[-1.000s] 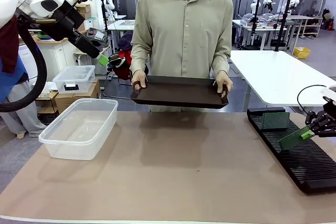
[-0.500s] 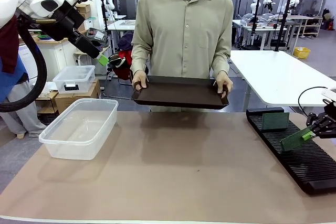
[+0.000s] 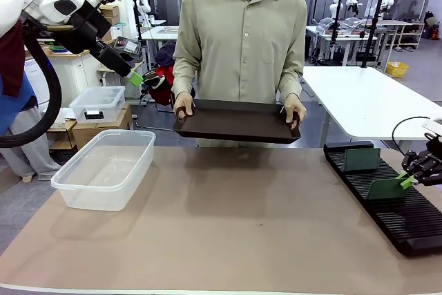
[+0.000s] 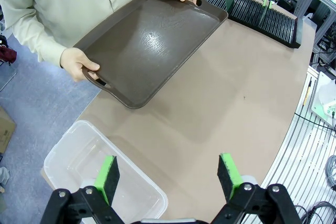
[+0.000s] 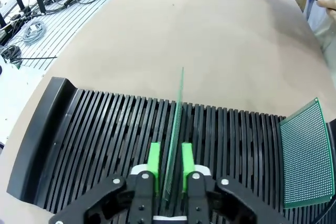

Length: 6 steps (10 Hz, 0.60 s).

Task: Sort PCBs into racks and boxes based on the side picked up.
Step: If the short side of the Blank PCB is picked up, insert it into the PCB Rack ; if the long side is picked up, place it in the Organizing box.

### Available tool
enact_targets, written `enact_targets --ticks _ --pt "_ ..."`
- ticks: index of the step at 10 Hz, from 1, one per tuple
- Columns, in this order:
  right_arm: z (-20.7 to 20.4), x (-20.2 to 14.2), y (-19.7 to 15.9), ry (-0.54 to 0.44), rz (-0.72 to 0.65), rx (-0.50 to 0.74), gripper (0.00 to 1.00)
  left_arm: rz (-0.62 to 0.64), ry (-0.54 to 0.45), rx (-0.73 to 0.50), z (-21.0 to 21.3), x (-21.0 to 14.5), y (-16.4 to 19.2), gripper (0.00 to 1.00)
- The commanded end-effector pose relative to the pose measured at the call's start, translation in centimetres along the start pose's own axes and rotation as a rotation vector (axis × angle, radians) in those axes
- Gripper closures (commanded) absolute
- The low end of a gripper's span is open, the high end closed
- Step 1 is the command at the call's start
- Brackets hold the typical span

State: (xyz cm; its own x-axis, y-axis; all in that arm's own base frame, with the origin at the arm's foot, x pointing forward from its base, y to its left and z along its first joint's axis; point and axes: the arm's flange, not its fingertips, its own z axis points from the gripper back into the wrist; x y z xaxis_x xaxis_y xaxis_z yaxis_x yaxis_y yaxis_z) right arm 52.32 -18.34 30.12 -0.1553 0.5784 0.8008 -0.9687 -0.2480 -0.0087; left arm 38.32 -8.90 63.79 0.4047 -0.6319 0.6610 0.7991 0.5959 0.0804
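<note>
I am watching the right gripper (image 5: 169, 170), jaws parting just clear of the green PCB (image 5: 176, 129) standing in the black rack (image 5: 105, 145), where a pad is possibly brushing it and risking tipping it from its slot.

- The middle of the table (image 3: 228, 219) is lying open from the near edge to the far edge.
- A clear tub (image 3: 105, 167) is blocking the far left.
- The black rack (image 3: 394, 205) is filling the right side, with two upright PCBs (image 3: 362, 159) (image 3: 385, 190) and the right gripper (image 3: 407, 181) standing over its slots.
- A person's brown tray (image 3: 236, 124) is hanging above the far edge.
</note>
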Motion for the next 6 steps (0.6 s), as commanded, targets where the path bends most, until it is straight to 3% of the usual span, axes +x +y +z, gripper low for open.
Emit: enact_targets --ticks 1,2,3,4,5,6 --pt "0.2 0.1 -0.3 0.027 -0.017 0.005 0.58 0.003 0.001 -0.011 -0.1 -0.2 0.1 0.0" --pt "0.3 0.2 -0.3 0.031 -0.014 0.004 0.4 0.003 0.001 -0.011 -0.1 -0.2 0.1 0.0" --pt "0.3 0.3 -0.3 0.035 -0.01 0.002 0.38 0.003 0.001 -0.011 -0.1 -0.2 0.1 0.0" --pt "0.5 0.6 -0.2 0.044 -0.006 -0.008 0.2 0.003 0.001 -0.011 -0.1 -0.2 0.1 0.0" --pt "1.0 1.0 -0.1 0.052 -0.003 -0.02 0.18 0.003 0.001 -0.011 -0.1 -0.2 0.1 0.0" --pt "1.5 1.4 0.1 0.062 0.0 -0.032 0.0 0.003 0.001 -0.011 -0.1 -0.2 0.1 0.0"
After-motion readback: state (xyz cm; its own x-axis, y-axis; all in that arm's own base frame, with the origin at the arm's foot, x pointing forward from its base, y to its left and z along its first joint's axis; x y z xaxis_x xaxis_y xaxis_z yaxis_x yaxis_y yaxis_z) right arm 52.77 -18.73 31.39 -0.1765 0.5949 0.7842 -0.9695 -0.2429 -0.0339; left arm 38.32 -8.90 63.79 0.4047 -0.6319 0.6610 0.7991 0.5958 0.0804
